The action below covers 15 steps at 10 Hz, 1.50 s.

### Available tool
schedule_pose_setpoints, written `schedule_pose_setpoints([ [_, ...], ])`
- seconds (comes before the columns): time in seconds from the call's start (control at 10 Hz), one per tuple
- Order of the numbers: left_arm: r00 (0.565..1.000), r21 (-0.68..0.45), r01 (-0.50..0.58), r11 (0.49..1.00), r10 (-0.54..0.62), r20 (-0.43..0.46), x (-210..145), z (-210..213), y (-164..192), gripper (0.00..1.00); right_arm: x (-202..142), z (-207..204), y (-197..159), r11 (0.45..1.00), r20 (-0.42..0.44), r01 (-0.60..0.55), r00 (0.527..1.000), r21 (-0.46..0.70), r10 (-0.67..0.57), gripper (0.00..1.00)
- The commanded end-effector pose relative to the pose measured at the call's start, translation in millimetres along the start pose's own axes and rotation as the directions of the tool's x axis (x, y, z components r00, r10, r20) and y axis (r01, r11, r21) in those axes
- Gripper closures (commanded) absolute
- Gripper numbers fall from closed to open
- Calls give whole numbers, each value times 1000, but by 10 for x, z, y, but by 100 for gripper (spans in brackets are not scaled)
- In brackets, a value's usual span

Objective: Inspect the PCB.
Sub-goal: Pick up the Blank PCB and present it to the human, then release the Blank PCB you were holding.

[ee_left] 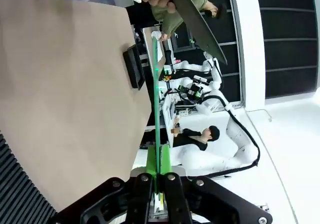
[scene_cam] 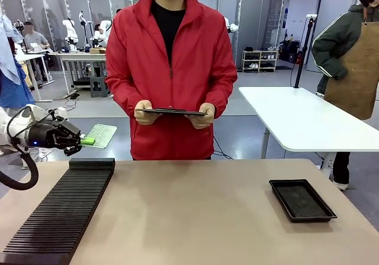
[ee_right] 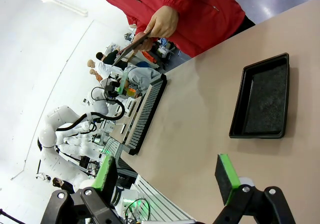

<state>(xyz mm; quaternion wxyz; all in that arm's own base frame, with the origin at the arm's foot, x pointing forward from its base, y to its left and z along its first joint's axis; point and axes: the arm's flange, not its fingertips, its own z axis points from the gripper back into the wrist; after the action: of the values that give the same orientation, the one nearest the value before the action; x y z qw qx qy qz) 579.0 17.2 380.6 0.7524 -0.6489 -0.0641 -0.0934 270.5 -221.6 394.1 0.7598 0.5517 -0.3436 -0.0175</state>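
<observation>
Left claw (scene_cam: pixel 82 139) clamped on the thin green rectangular PCB (scene_cam: pixel 102 135), airborne at mid-left of frame, above the black ribbed rack (scene_cam: pixel 65 209) on the bench (scene_cam: pixel 195 217). Right claw (ee_right: pixel 167 171) apart, empty. Suggest a firm edge grip, slow wrist, face presented to the person's dark tablet (scene_cam: pixel 173 111).

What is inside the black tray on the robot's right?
Nothing lies in the black tray: front and right wrist views show its dark, speckled floor bare. Its near wall covers a thin strip of floor in the front view.
</observation>
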Motion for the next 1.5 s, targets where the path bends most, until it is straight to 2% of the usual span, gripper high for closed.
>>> schedule_pose_setpoints([
  [0.0,998,-116,-66,991,68,10,171,8,56,97,0,9,4,1000,4,-7,1000,10,7,0],
  [0.3,990,-122,-144,982,144,-12,161,-79,148,97,0,9,4,1000,4,-7,1000,10,7,0],
  [0.4,990,-135,-140,981,138,-18,182,-105,144,97,0,9,4,1000,4,-7,1000,10,7,0],
  [0.5,993,-124,-114,986,118,26,184,-96,124,97,0,9,4,1000,4,-7,1000,10,7,0],
  [0.6,992,-95,-124,988,123,-7,77,-119,214,97,0,9,4,1000,4,-7,1000,10,7,0],
  [1.4,992,-95,-124,988,123,-7,77,-119,214,97,0,9,4,1000,4,-7,1000,10,7,0],
])
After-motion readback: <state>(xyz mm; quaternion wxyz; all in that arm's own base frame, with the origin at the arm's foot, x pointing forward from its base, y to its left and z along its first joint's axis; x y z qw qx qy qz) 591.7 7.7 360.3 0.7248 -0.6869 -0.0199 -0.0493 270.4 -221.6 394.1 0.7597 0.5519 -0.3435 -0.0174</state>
